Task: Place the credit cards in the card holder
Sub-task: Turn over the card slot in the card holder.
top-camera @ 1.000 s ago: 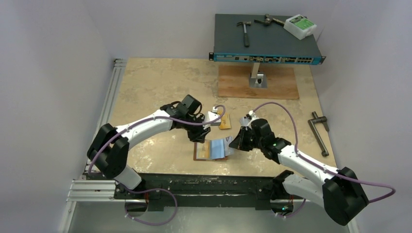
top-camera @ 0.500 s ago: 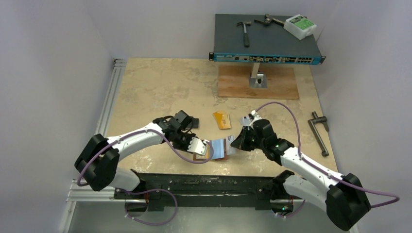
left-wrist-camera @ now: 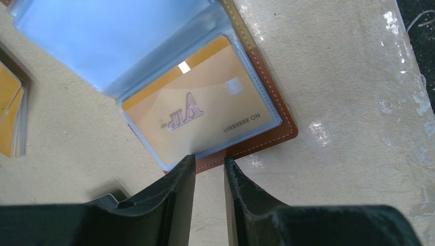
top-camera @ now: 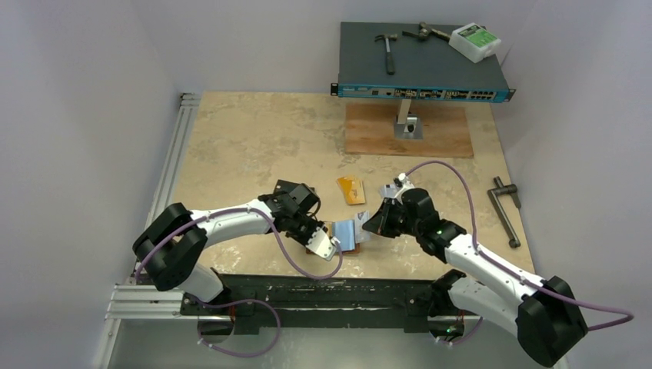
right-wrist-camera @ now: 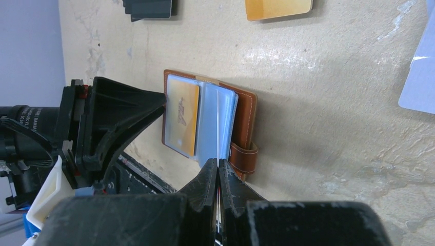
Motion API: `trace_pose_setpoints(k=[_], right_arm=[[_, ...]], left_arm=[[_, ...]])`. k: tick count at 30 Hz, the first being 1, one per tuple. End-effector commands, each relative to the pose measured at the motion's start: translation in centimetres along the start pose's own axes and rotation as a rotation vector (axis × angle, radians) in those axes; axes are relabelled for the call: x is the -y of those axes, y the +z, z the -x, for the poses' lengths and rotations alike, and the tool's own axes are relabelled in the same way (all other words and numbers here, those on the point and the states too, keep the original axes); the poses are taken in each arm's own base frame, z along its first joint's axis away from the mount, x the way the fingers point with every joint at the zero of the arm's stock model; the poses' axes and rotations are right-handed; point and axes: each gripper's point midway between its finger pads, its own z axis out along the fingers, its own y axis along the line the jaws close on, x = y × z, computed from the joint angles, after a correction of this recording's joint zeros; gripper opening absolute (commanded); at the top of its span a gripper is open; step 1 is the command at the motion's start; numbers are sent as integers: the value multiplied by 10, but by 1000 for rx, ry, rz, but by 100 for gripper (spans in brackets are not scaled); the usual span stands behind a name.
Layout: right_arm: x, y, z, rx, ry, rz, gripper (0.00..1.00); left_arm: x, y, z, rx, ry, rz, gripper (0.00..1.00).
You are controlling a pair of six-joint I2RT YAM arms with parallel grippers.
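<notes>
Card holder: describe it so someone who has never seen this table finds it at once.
On the beige table, look toward the near edge, where the left gripper and right gripper meet. The card holder lies open between them: brown stitched leather with clear bluish sleeves, one holding a gold card, unlike the loose card behind it.

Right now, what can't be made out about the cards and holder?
- Black cards: right wrist view, cut by the top edge; top view, hidden by the left arm. Count unknown.
- Gold cards: left wrist view, cut by the left edge; count unclear.
- Card holder upper sleeves: left wrist view, hazy plastic; contents unclear.
- Pale flat item: right wrist view, cut by the right edge.
</notes>
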Motion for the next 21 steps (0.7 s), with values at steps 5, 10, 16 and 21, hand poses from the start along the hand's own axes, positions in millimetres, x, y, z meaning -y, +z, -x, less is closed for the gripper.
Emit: trace_pose_setpoints(k=[5, 10, 16, 21], right_arm=[[-3, 7, -1, 1, 1, 29, 0], [3, 12, -2, 5, 14, 11, 0], [6, 16, -5, 8, 27, 15, 0], [7, 17, -7, 6, 39, 23, 0]], left_arm=[[4, 9, -3, -8, 93, 0, 26], [3, 11, -1, -12, 97, 6, 26], [2, 11, 2, -11, 98, 12, 26], [1, 10, 4, -13, 94, 17, 25]])
